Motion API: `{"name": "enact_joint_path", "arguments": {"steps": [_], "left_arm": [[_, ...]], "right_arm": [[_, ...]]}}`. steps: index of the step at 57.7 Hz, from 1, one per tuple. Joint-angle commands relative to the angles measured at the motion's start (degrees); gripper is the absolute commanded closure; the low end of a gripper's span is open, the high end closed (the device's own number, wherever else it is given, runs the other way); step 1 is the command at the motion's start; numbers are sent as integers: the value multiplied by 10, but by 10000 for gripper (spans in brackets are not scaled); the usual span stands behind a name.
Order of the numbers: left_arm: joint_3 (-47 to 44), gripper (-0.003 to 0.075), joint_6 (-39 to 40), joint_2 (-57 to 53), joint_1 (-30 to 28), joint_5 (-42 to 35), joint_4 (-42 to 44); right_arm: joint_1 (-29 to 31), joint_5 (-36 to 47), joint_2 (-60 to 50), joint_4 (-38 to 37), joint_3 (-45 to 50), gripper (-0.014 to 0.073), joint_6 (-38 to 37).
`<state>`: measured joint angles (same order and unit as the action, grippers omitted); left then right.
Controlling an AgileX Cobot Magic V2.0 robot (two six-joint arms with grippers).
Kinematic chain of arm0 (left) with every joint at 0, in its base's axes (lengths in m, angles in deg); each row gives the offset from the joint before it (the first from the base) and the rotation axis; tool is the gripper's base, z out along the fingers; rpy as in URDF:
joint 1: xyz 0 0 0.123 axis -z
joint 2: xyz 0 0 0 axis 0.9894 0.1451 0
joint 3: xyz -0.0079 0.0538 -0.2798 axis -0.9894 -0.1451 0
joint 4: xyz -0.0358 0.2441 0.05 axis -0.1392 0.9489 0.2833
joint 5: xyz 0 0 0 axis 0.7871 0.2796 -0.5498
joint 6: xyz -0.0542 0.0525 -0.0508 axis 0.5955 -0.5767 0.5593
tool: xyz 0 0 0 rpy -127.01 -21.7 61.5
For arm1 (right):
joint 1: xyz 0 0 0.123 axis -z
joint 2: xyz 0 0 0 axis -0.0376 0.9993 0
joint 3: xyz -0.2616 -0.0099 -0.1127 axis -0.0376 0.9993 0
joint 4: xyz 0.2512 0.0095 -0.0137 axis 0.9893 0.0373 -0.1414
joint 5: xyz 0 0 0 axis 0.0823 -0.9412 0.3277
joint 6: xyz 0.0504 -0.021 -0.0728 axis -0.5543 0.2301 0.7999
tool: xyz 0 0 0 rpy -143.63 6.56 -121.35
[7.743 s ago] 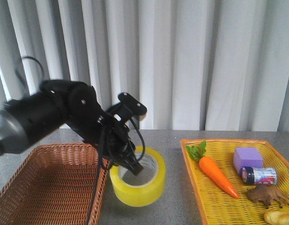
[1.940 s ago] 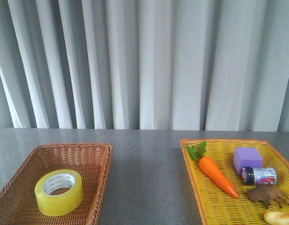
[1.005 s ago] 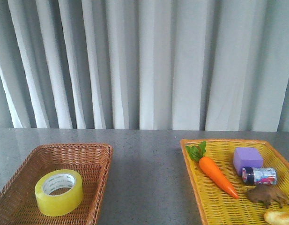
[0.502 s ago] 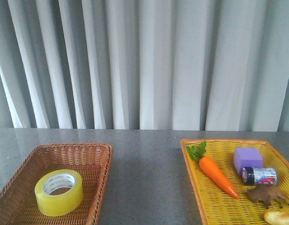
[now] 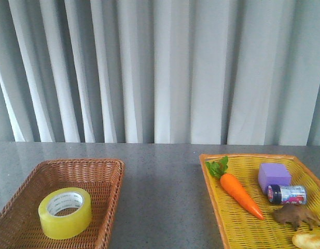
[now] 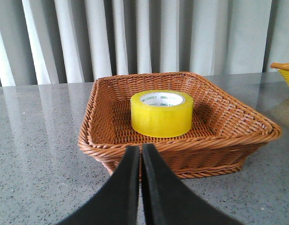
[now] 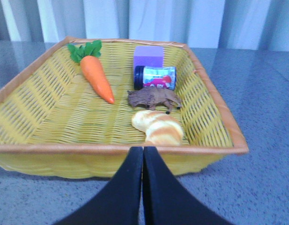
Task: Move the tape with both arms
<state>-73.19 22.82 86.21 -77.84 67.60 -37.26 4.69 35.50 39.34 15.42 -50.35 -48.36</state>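
Observation:
The yellow tape roll [image 5: 65, 212] lies flat, hole up, inside the brown wicker basket [image 5: 105, 167] at the front left. It also shows in the left wrist view [image 6: 161, 113], in the middle of the basket [image 6: 107, 147]. My left gripper [image 6: 140, 151] is shut and empty, low over the table just outside the basket's near rim. My right gripper [image 7: 143, 151] is shut and empty, just outside the near rim of the yellow tray [image 7: 116, 151]. Neither arm shows in the front view.
The yellow wicker tray [image 5: 210, 181] at the right holds a toy carrot [image 5: 239, 192], a purple block [image 5: 274, 176], a small can [image 5: 287, 194], a brown toy animal [image 5: 296, 216] and a bread piece [image 5: 308, 240]. Grey curtains hang behind the grey speckled table [image 5: 162, 197].
Long before, the left arm held the tape above the table beside the basket. Since about two seconds ago the tape lies in the basket, no arm is in the front view, and nothing has moved.

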Motion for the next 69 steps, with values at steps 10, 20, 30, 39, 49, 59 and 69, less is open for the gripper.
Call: {"name": "enact_joint_path", "arguments": {"steps": [10,20,30,39,49,59,69], "left_arm": [[5,726,6,-10,0,-47,-6],[5,726,6,-10,0,-47,-6],[5,726,6,-10,0,-47,-6],[5,726,6,-10,0,-47,-6],[5,726,6,-10,0,-47,-6],[5,726,6,-10,0,-47,-6],[5,726,6,-10,0,-47,-6]], "right_arm": [[5,73,-58,0,68,601,-3],[5,83,-86,16,79,601,4],[5,115,-97,20,79,597,-6],[5,151,-97,35,79,598,-11],[5,144,-97,35,79,598,-11],[5,143,-95,39,79,598,-11],[5,142,-95,39,79,598,-11]]}}
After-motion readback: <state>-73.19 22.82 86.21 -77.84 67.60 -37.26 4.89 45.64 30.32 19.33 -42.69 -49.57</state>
